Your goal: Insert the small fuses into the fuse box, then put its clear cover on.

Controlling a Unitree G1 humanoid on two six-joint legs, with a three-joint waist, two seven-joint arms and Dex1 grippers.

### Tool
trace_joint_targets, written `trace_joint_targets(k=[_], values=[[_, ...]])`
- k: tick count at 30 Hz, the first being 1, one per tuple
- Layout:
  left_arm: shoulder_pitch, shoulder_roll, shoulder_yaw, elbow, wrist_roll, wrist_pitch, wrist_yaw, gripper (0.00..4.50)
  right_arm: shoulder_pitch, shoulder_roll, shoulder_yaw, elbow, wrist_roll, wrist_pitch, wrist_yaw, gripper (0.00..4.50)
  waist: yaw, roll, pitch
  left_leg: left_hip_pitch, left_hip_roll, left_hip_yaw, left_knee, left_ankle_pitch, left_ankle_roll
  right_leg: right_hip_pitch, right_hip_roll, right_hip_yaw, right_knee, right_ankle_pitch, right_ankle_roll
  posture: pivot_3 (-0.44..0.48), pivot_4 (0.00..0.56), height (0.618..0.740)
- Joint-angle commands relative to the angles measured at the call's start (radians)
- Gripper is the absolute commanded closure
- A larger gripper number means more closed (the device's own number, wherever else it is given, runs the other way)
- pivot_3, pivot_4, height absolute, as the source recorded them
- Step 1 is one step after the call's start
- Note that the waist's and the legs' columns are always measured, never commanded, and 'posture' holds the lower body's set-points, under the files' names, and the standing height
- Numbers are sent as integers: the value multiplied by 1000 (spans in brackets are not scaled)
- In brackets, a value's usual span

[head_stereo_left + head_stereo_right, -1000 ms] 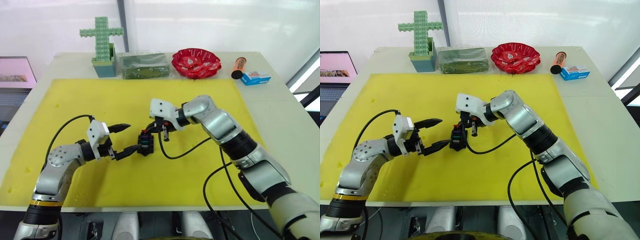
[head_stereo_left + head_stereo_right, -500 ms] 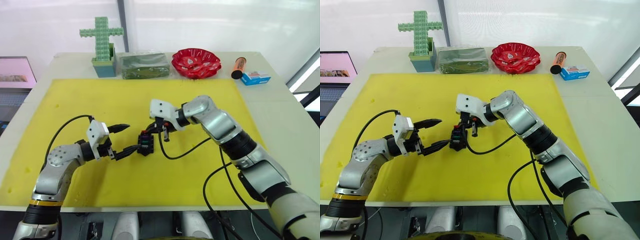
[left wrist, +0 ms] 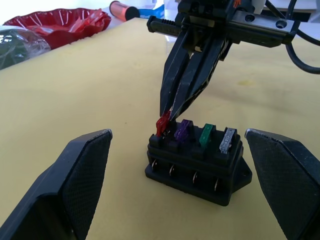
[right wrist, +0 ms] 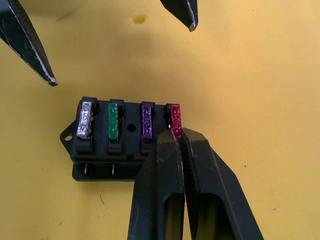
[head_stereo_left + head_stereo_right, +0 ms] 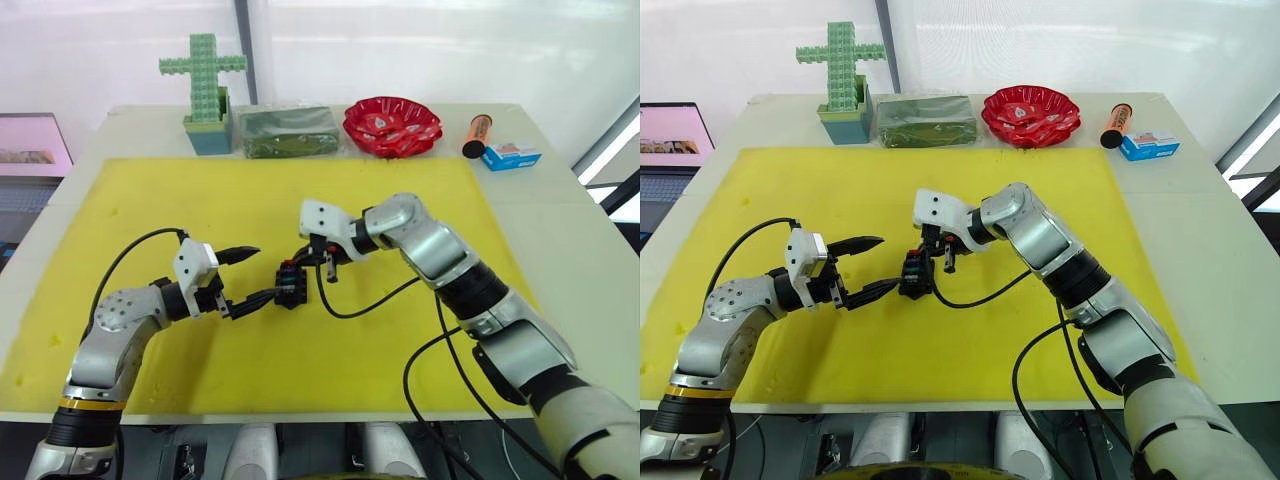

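Right tool (image 4: 176, 137) pinches the red fuse (image 3: 163, 123) at the fuse box (image 3: 197, 162) end slot. Purple, green, grey seated. Left tool (image 5: 245, 277) wide open – beside the box

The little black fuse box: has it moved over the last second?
No. The fuse box sits at the same spot on the yellow mat, between both grippers.

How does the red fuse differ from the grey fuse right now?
The red fuse leans in its end slot; the grey fuse stands straight at the other end. The right gripper pinches the red one; nothing touches the grey one. Both sit in the fuse box.
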Motion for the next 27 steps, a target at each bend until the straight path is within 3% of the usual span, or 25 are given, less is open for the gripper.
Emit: trace_joint_targets(k=[1,27], values=[[-17,11,10,-18,-1,-10,-4,0,1,-6,3,6,-31,-36,8,4476,0,0,0,0,0,0,0,0,0,0,0,0,0,0,0,0,150,740],[-23,13,7,-22,6,-8,-13,0,-40,-9,-19,-52,4,75,150,4476,1,0,0,0,0,0,0,0,0,0,0,0,0,0,0,0,150,740]])
